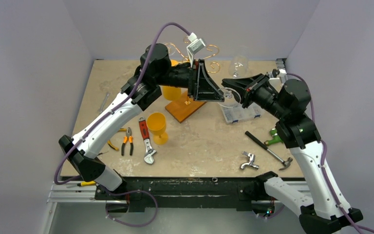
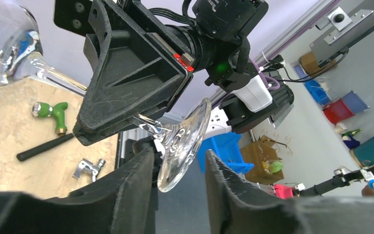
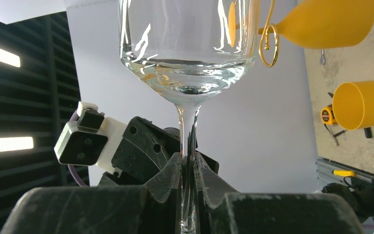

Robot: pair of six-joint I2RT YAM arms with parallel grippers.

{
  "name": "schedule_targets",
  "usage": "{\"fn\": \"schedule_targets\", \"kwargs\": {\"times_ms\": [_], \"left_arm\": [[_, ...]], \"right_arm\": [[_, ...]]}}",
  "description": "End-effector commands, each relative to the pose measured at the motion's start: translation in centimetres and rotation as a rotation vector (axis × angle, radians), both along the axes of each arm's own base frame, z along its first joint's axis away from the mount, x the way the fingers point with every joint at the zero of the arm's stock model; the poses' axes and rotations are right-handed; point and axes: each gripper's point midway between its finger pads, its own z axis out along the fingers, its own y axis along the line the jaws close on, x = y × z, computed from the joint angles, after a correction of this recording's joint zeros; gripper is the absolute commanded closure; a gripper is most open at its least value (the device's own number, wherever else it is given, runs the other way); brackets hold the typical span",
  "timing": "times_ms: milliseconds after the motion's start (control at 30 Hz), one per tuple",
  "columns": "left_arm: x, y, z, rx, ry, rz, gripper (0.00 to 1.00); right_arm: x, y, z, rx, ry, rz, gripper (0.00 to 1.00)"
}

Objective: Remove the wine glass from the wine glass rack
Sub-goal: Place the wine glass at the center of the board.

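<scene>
The clear wine glass (image 3: 187, 44) is gripped by its stem in my right gripper (image 3: 187, 161), which is shut on it. In the top view the glass (image 1: 230, 100) hangs in the air to the right of the wine glass rack (image 1: 209, 57), apart from the rack's golden curled arms and wooden base (image 1: 185, 109). My left gripper (image 2: 177, 161) is open, and the glass's round foot (image 2: 182, 141) sits between its fingers; whether it touches the left finger I cannot tell. In the top view the left gripper (image 1: 219, 96) meets the right gripper (image 1: 230, 87) tip to tip.
A yellow goblet (image 1: 172, 91) hangs on the rack and another (image 1: 157, 126) stands in front of it. The clear glass's bowl points to the back. A clear plastic box (image 1: 241, 114), hammer (image 1: 268, 146), wrench (image 1: 147, 141) and pliers (image 1: 128, 141) lie on the table.
</scene>
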Motion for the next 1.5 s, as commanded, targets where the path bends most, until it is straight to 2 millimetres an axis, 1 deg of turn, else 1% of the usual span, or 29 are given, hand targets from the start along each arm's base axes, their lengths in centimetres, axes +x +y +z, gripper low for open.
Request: {"fn": "schedule_targets", "kwargs": {"times_ms": [0,67,200,367,467,567,600,667,867,1000,1100,1200,1333,1467], "left_arm": [[-1.9,1.1,2.2,-0.041,-0.044,-0.028,0.53],[-1.9,1.1,2.1,-0.034,-0.033,-0.028,0.47],[-2.0,1.2,1.9,-0.024,-0.020,-0.025,0.39],[-2.2,1.5,1.8,-0.012,-0.014,-0.024,0.27],[-2.4,1.6,1.5,0.007,-0.002,-0.024,0.24],[-2.3,1.9,1.1,0.034,0.009,-0.008,0.18],[-2.3,2.0,1.0,0.042,0.014,0.000,0.13],[-2.3,2.1,0.7,0.054,0.014,0.011,0.09],[-2.1,2.7,0.6,0.068,0.005,0.051,0.07],[-1.5,2.9,0.6,0.064,0.001,0.083,0.07],[-1.0,3.2,0.9,0.062,0.001,0.101,0.07],[-0.5,3.8,1.3,0.071,-0.007,0.130,0.07],[0.0,4.5,1.3,0.077,-0.030,0.176,0.06],[0.5,5.5,1.1,0.097,-0.044,0.227,0.00]], "right_arm": [[-0.5,-0.5,2.8,-0.016,-0.170,-0.028,1.00],[-0.5,-0.6,3.2,-0.025,-0.191,-0.029,1.00],[-0.6,-0.7,4.0,-0.051,-0.232,-0.036,1.00],[-0.7,-0.9,4.3,-0.090,-0.270,-0.046,1.00],[-0.9,-0.9,4.5,-0.111,-0.292,-0.051,1.00],[-1.0,-1.0,4.8,-0.135,-0.316,-0.054,1.00],[-1.0,-1.0,4.9,-0.146,-0.324,-0.053,1.00],[-1.1,-1.0,5.1,-0.178,-0.346,-0.054,1.00],[-1.3,-1.3,5.8,-0.239,-0.391,-0.062,1.00],[-1.3,-1.2,5.9,-0.260,-0.411,-0.053,1.00],[-1.4,-1.2,6.0,-0.285,-0.440,-0.053,1.00],[-1.4,-1.4,6.0,-0.329,-0.469,-0.064,1.00],[-1.3,-1.6,6.1,-0.400,-0.505,-0.069,1.00],[-1.4,-1.8,6.6,-0.460,-0.560,-0.071,1.00]]}}
